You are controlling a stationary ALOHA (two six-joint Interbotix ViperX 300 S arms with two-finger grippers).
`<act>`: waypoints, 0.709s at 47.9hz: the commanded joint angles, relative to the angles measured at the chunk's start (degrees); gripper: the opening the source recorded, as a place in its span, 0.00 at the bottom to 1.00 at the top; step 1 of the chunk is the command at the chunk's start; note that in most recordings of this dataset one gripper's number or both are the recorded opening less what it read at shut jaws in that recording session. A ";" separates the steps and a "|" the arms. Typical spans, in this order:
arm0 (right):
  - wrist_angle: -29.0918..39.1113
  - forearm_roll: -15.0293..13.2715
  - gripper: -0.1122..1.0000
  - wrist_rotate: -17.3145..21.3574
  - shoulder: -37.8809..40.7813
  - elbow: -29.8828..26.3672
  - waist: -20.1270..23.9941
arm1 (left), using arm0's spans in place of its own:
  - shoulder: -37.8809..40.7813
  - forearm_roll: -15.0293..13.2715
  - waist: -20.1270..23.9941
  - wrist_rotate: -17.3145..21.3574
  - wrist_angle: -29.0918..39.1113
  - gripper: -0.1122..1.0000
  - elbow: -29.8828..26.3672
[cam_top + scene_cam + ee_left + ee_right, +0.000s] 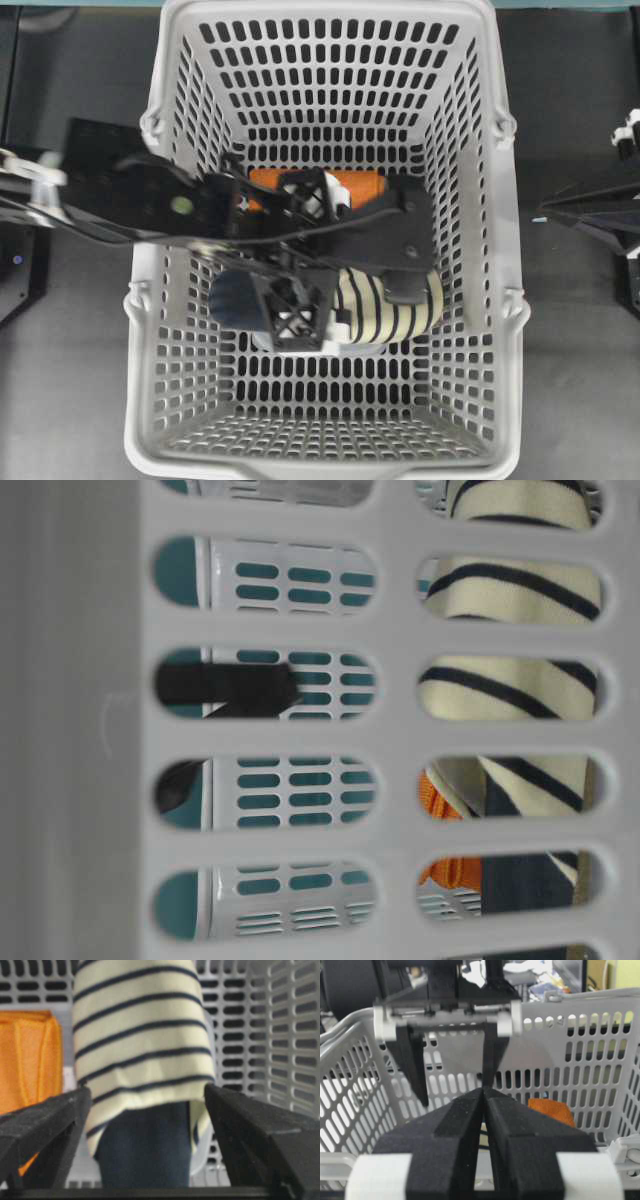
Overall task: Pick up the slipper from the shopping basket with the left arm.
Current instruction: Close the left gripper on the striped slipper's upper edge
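Observation:
The cream, navy-striped slipper (390,305) with its navy insole is inside the light-grey shopping basket (510,300). My left gripper (325,275) reaches into the basket from the left. In the left wrist view its two black fingers (55,1125) are wide open above the slipper (140,1035), heel end nearest the camera, so it is not yet shut on the slipper. The table-level view shows the slipper (510,600) standing high behind the basket wall (90,720). My right gripper (545,212) is shut and empty outside the basket's right wall; its closed tips (484,1091) point at the basket.
A folded orange cloth (270,180) lies on the basket floor behind the slipper; it also shows in the left wrist view (30,1055) and the right wrist view (550,1109). The slotted basket walls (295,1035) enclose the left gripper on all sides.

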 commanded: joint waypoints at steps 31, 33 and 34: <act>-0.26 0.35 0.10 0.26 0.26 1.23 0.53 | 8.00 0.18 0.09 -1.49 -7.12 0.91 5.62; -0.26 0.35 0.10 0.53 0.26 1.23 0.44 | 7.91 0.18 0.18 -1.41 -7.82 0.90 6.15; -0.26 0.35 0.10 0.79 0.26 1.23 0.53 | 7.82 0.18 0.09 -1.32 -8.09 0.89 6.42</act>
